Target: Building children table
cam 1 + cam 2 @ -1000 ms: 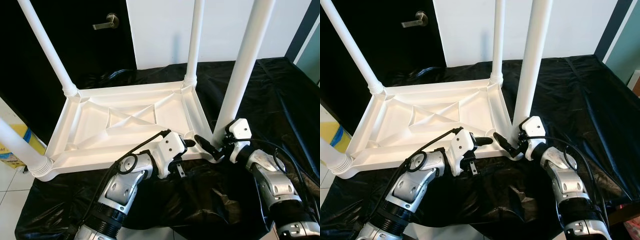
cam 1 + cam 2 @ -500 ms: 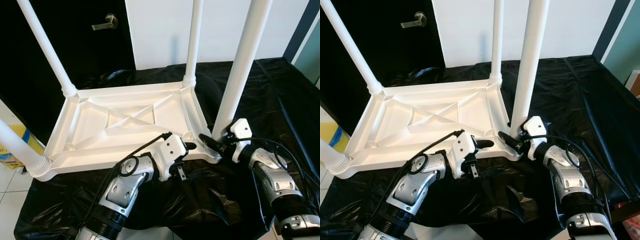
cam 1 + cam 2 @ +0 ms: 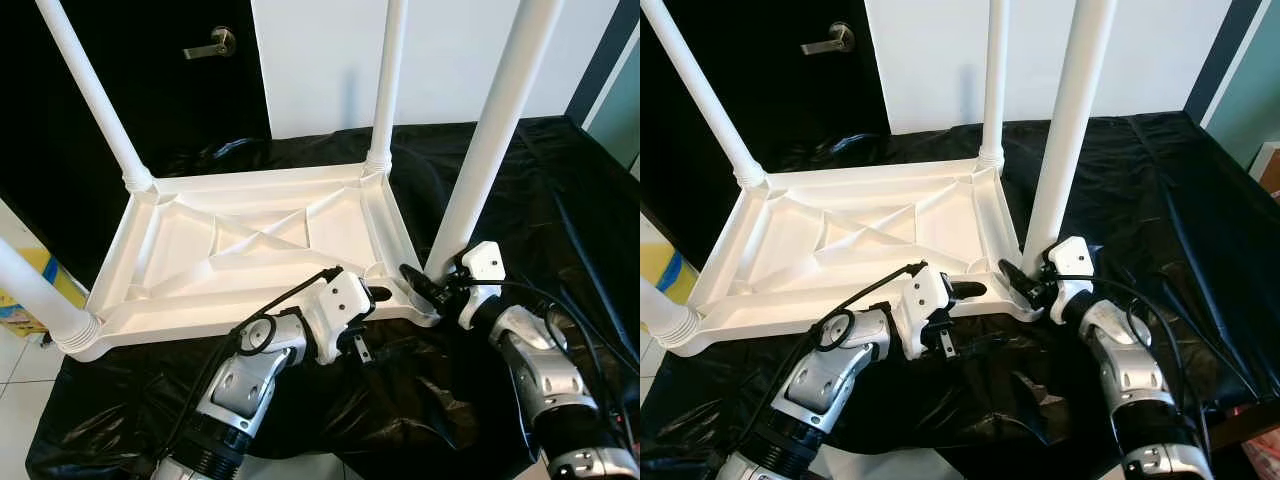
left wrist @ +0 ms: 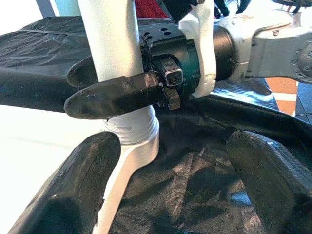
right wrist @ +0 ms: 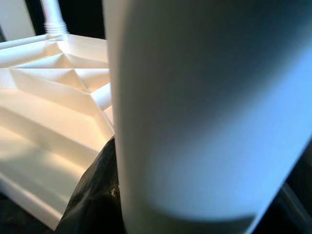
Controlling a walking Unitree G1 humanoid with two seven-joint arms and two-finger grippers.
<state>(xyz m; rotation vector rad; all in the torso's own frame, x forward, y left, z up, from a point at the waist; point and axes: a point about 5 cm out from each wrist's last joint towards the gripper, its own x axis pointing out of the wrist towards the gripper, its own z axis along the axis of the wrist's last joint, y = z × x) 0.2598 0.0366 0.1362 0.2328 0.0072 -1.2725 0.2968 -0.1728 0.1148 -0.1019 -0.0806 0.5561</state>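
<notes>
— Where is the little white table (image 3: 250, 240)?

— It lies upside down on a black sheet (image 3: 520, 190). Its legs point up. The near right leg (image 3: 487, 150) stands in the corner close to the robot.

— What does the right tool (image 3: 428, 288) do?

— It is at the bottom of that leg. One black finger (image 4: 114, 95) lies across the front of the leg and the other shows behind it, so the tool is pinching the leg.

— And the left tool (image 4: 170, 185)?

— It sits by the near edge of the table, just beside that same corner. Its two fingers are spread wide, with nothing between them but the black sheet.

— What else is there?

— A dark door with a metal handle (image 3: 211, 43) is behind the table, beside a white wall (image 3: 440, 50).
</notes>
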